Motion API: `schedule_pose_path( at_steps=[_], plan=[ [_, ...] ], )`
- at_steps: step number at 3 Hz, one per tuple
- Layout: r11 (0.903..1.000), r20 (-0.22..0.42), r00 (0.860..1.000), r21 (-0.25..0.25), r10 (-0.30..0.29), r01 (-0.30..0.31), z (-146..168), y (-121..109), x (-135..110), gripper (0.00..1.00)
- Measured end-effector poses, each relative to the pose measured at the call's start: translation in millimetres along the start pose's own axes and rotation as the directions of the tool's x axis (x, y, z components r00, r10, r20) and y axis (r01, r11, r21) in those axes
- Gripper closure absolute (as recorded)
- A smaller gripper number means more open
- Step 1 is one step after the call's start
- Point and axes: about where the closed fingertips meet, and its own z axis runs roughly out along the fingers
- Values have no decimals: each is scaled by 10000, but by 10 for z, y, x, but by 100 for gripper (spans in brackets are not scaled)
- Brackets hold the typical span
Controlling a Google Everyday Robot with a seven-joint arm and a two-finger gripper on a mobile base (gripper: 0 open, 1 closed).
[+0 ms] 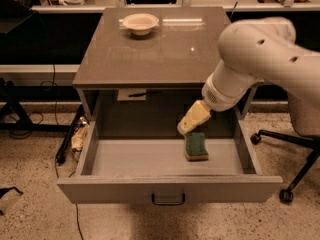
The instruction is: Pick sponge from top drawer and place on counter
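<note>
The top drawer (125,188) is pulled open, with its dark handle (168,200) at the front centre. The sponge (196,145), dark green on yellow foam, lies flat on the drawer floor right of centre. My gripper (189,124) hangs inside the drawer opening on the white arm (260,59), just above the sponge's far edge and slightly to its left. It holds nothing that I can see. The counter (155,49) is the glossy slab over the drawer.
A cream round bowl (140,22) stands on the counter at the back left. An office chair base (285,194) stands on the floor to the right. Cables and a dark stand (65,144) lie on the floor to the left.
</note>
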Motion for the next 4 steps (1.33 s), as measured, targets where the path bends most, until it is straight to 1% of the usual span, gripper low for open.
schedule_pose_path(
  at_steps=[1,2,3,4],
  plan=[
    [9942,-273,9947,-390,991,-1001,445,-11,15,0],
    [9799,-326,9808,-470,1925,-1939,818,-37,-6,0],
    [9558,-202,9568,-442,2902,-2908,1107,-89,-71,0],
    [9353,-152,9358,-285,3523,-3526,1336,-131,-162,0]
  ],
)
